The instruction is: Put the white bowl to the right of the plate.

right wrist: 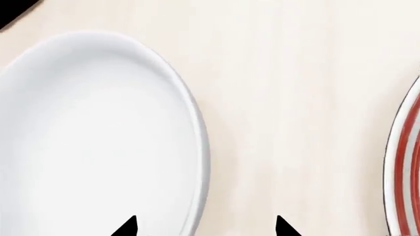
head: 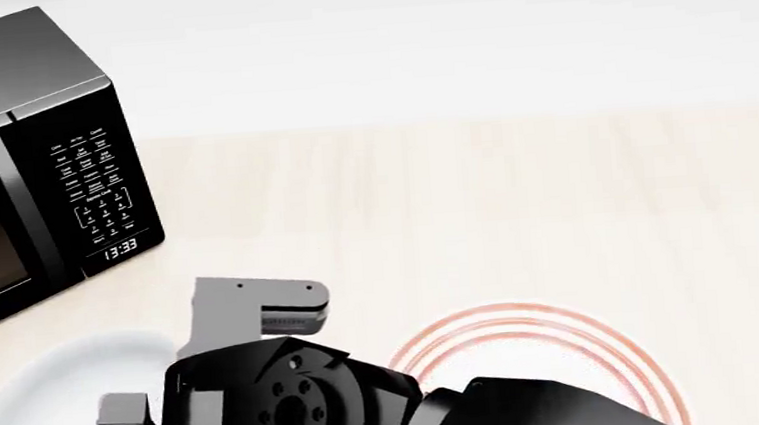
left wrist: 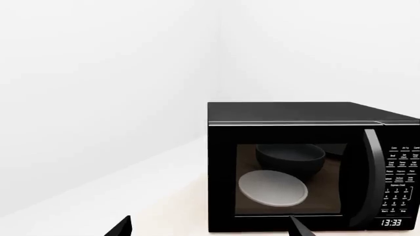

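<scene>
— Bowl first: where does the white bowl sit against the plate?

— Left of the plate on the pale wooden counter, a bare strip of wood between them, so they are apart. The microwave stands behind the bowl, farther from the plate.

— And the right gripper?

— Its two dark fingertips are spread, one over the bowl's rim on the plate side, the other over bare wood; nothing is held.

— The left gripper?

— Fingers apart too, empty, facing the microwave door, through which a pale dish and a dark bowl show.
</scene>
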You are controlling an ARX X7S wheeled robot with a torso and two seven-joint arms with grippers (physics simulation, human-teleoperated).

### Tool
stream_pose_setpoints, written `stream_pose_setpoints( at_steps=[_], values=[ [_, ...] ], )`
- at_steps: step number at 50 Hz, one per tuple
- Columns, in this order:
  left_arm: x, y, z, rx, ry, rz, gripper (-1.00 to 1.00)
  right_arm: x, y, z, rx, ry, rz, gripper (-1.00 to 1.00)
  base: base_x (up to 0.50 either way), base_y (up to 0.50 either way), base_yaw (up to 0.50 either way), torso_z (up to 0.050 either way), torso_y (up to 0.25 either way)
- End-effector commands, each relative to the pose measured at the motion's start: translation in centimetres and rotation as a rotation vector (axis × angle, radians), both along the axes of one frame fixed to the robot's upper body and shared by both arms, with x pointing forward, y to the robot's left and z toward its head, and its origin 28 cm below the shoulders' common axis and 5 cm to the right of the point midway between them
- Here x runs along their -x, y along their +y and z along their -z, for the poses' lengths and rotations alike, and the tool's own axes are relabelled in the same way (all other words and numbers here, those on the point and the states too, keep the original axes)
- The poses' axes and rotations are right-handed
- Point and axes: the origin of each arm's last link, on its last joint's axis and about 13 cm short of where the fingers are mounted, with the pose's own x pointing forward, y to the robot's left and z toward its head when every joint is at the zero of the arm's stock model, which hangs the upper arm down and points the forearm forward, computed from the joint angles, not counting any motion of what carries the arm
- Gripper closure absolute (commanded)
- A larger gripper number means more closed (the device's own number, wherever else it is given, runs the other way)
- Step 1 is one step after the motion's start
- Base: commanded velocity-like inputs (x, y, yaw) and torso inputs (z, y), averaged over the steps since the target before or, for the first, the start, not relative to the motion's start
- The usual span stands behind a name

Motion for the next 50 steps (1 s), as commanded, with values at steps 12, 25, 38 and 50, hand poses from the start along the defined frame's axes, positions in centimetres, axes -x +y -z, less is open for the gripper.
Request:
stream_pose_setpoints(
  at_steps=[12,25,38,50],
  values=[
    [0.1,0.0,0.0,-0.002,-0.001,0.003,-1.00,-1.2,-0.7,0.5,-0.143,-0.002,-0.007,-1.00,0.00,0.00,0.00,0.000,0.000],
    [0.2,0.1,-0.1,0.002,-0.005,0.004,-1.00,-1.5,-0.9,1.2,-0.202,-0.009,-0.030,-1.00,0.00,0.00,0.00,0.000,0.000],
    [0.5,0.0,-0.2,-0.002,-0.015,0.009,-1.00,-1.0,-0.8,2.2,-0.184,-0.028,-0.042,-1.00,0.00,0.00,0.00,0.000,0.000],
    [0.7,-0.1,-0.2,-0.003,-0.019,0.011,-1.00,-1.3,-1.1,3.1,-0.167,-0.040,-0.006,-1.00,0.00,0.00,0.00,0.000,0.000]
  ],
)
